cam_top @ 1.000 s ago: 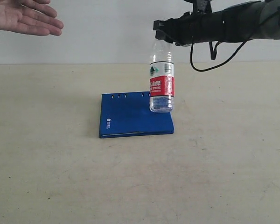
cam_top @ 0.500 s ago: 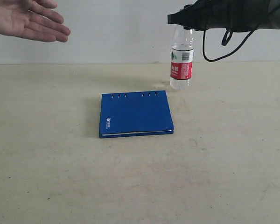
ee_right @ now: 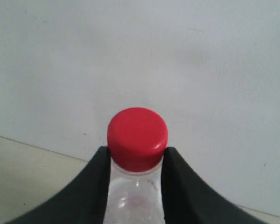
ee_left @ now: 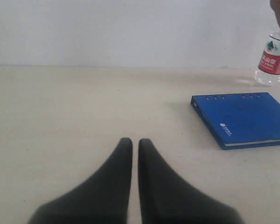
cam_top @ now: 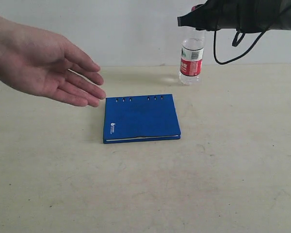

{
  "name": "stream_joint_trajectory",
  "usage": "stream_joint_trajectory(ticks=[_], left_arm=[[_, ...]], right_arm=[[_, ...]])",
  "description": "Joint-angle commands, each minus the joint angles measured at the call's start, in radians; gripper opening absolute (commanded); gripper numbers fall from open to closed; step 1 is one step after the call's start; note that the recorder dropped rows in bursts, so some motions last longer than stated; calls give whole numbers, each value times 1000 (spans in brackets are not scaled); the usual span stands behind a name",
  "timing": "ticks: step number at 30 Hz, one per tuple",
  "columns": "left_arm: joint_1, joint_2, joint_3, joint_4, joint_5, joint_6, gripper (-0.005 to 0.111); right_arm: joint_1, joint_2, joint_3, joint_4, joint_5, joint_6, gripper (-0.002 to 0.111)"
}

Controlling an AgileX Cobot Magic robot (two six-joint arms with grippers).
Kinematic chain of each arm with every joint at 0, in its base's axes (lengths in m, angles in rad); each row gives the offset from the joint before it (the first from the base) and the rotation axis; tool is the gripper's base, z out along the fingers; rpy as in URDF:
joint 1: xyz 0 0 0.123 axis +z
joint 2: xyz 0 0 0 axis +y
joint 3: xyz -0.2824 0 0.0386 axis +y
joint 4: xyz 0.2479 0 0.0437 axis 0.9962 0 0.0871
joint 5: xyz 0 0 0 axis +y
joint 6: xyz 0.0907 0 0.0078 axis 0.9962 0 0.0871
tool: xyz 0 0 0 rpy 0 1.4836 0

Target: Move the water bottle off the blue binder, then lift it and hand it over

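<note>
Water bottle (cam_top: 191, 60): small clear plastic bottle with a red, white and green label, hanging upright straight below the right fingers; off the binder.
Bottle base: at table level; contact with the surface cannot be told.
Right gripper (cam_top: 191, 22): black fingers clamped on the water bottle neck, one on each side, just under the red screw cap (ee_right: 137, 138).
Left gripper (ee_left: 135, 145): black fingers drawn almost together with a thin slit between them, gripping nothing, well above bare table.
Blue binder (cam_top: 140, 119): flat rectangular royal-blue ring binder, closed, lying flat; ahead of the left fingers and off to one side, below the right fingers and nearer the exterior camera than they are.
Binder edges: all four free; rivet-hole spine edge faces the bottle, page edge faces away from it.
Bottle-to-binder gap: a strip of bare table lies between the bottle and the spine corner; the two are apart.
Human hand (cam_top: 48, 73): open, palm up, fingertips in the air well above the binder's level.
Open room: bare surface on every side of the binder and below the left fingers.
Table (cam_top: 233, 170): pale beige top, lightly scuffed.
Wall (cam_top: 136, 29): plain white, behind the right fingers.
Cable (cam_top: 228, 57): black loop hanging under the right arm, clear of the bottle.
</note>
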Motion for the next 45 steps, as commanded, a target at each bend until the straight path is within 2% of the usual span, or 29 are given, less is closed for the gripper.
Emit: stream_joint_trajectory(ticks=[1, 10, 12, 16, 18, 20, 27, 35, 38, 42, 45], left_arm=[[-5, -3, 4, 4, -8, -8, 5], [-5, -3, 4, 4, -8, -8, 5], [-5, -3, 4, 4, -8, -8, 5], [-5, -3, 4, 4, -8, -8, 5], [-5, -3, 4, 4, -8, -8, 5], [-5, -3, 4, 4, -8, -8, 5], [-5, -3, 4, 4, -8, -8, 5], [-5, -3, 4, 4, -8, -8, 5], [-5, -3, 4, 4, -8, -8, 5], [-5, -3, 4, 4, -8, -8, 5], [-5, -3, 4, 12, -8, -8, 5]], right_arm=[[-2, 0, 2, 1, -11, -2, 0], [-2, 0, 2, 1, 39, -2, 2], [-2, 0, 2, 1, 75, -4, 10], [-2, 0, 2, 1, 105, -7, 35], [-2, 0, 2, 1, 105, -7, 44], [-2, -3, 2, 1, 105, -7, 47], [-2, -73, 2, 1, 16, -89, 48], [2, -277, 2, -2, 13, -133, 47], [2, -279, 6, 11, -46, -133, 47], [2, -277, 22, 14, 23, -130, 47], [2, -277, 22, 14, -1, -121, 47]])
